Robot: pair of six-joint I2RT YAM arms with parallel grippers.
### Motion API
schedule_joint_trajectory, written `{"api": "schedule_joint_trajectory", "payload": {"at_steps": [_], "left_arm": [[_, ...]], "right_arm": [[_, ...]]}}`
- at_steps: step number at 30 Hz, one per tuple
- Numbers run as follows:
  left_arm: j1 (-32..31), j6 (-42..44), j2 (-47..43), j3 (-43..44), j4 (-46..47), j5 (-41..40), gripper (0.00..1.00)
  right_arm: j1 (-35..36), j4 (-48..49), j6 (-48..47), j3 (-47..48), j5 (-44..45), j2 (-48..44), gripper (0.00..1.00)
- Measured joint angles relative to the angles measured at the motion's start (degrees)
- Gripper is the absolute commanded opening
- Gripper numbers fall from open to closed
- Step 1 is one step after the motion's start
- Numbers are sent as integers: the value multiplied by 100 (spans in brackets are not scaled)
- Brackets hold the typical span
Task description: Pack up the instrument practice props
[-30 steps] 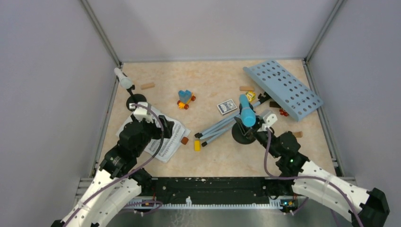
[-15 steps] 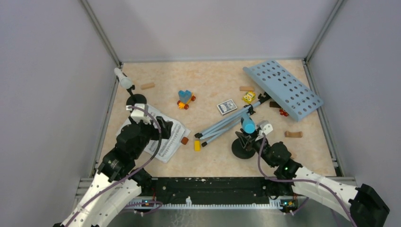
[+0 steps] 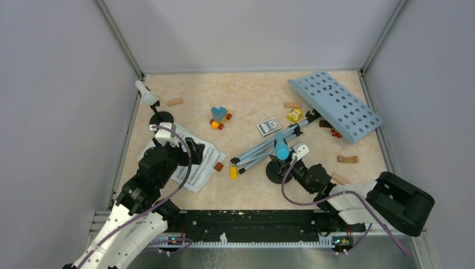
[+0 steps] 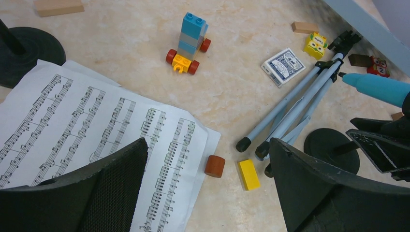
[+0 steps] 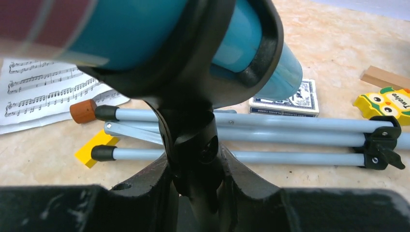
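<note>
The right gripper [image 5: 193, 181] pinches the stem of a black holder [image 5: 191, 130] near the table's front centre. The holder's clip carries the blue microphone [image 3: 281, 149], just beside the tripod legs [image 3: 260, 150] of the light-blue music rack [image 3: 336, 105] lying far right. The left gripper [image 4: 208, 162], jaws spread wide, hovers over the sheet-music pages [image 4: 96, 130]. The white microphone [image 3: 147, 95] sits in the second holder [image 3: 161, 118], far left.
</note>
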Motion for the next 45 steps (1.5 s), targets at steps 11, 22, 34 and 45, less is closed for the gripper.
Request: {"api": "schedule_joint_trajectory", "payload": {"at_steps": [11,22,34,45], "left_arm": [[0,2,-4,-11,0,0,99],[0,9,-4,-79,68,26,99],[0,243,-223,-293,442,872,99],[0,208,-142,-848,1635,1768,99]], "right_arm": [[63,284,-61,170,-7,420,58],[92,-2555,-31,302,31,-2356,75],[94,-6457,317,1180,-350,-4389,74],[94,-7392,-1217,2133,-1355,-4422,74]]}}
